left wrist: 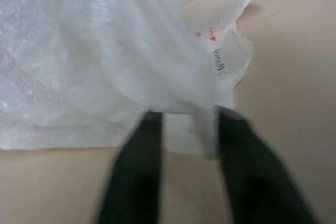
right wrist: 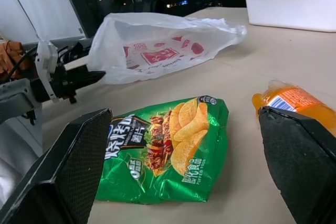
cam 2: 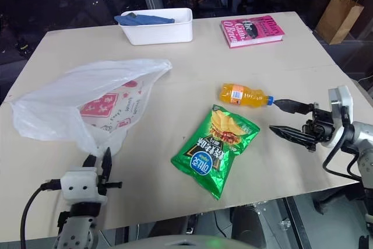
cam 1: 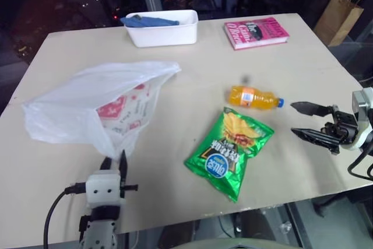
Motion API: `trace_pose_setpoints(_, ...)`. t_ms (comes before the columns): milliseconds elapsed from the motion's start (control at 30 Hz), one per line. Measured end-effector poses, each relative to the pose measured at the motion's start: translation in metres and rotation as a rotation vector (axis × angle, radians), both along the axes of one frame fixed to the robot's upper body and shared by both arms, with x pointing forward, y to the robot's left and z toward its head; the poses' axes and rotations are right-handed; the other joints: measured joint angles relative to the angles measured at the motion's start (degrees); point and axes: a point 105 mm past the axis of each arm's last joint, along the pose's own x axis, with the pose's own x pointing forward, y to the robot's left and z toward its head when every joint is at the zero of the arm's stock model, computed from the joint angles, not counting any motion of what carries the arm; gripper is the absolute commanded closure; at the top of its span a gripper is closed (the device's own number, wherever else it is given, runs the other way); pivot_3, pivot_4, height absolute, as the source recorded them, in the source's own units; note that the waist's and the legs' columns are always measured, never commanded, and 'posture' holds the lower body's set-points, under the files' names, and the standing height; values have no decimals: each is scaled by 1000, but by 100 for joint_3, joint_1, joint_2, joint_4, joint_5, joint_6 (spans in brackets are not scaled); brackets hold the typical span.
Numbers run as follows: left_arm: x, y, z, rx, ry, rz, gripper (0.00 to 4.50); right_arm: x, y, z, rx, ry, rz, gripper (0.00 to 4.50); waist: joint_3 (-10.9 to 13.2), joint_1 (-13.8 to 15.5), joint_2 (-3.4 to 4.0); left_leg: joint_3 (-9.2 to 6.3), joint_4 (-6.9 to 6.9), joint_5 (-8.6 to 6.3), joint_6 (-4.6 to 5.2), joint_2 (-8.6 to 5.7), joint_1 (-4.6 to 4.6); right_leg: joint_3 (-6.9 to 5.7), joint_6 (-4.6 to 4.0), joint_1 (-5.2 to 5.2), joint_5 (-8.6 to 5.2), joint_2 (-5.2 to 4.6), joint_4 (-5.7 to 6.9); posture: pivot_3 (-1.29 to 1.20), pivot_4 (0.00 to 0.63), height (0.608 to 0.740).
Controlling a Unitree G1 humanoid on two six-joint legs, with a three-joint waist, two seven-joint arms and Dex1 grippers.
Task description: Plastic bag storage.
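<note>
On the beige tabletop (cam 1: 192, 86), the large, crinkly translucent white plastic bag (cam 1: 99, 106) with red printed squares lies at my left front, mouth toward my right. My left gripper (cam 1: 115, 164) sits at its near edge; I cannot tell whether the narrowing fingers have pinched film. The pinch should take both layers before lifting. My right gripper (cam 2: 291, 118) hangs wide open, empty, beside the green chips packet (cam 1: 229, 151).

In the left wrist view we see the left gripper (left wrist: 184, 129) smeared by blur, so its fingers' contact with the plastic bag (left wrist: 105, 61) is unclear. The brown paper bag (cam 1: 339, 17) is partly cut off behind the table's (cam 1: 192, 80) far right corner.
</note>
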Motion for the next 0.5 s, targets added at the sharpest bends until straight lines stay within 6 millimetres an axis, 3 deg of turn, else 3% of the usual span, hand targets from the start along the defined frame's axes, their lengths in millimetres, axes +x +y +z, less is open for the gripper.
trace_pose_setpoints(167, 2, 6, 2, 10, -25, 22, 4428, 1, 0, -1, -1, -3, -5, 0, 0, 0, 0, -1, 0, 0, 0, 0, 0, -1, 0, 0, 0, 0, 0, 0, 150, 740)
trace_pose_setpoints(267, 17, 12, 15, 28, -72, 19, 4428, 1, -1, -2, -3, -3, -9, 0, -2, 7, 3, -4, 1, 1, 0, -1, 1, -5, 0, 1, 1, 2, 3, 0, 150, 740)
trace_pose_setpoints(367, 61, 19, 38, 63, -151, -14, 4428, 4, 1, -3, -5, -3, -9, 0, -3, 40, 4, -13, 12, 5, -7, -5, 1, -25, -3, 4, 3, 6, 18, 0, 150, 740)
trace_pose_setpoints(500, 122, 7, 76, 86, -246, -126, 4428, 8, 5, -6, -8, -12, -10, 0, -6, 1, 5, -17, 13, 9, -13, -15, 6, -12, -3, 5, 6, 4, 21, 0, 150, 740)
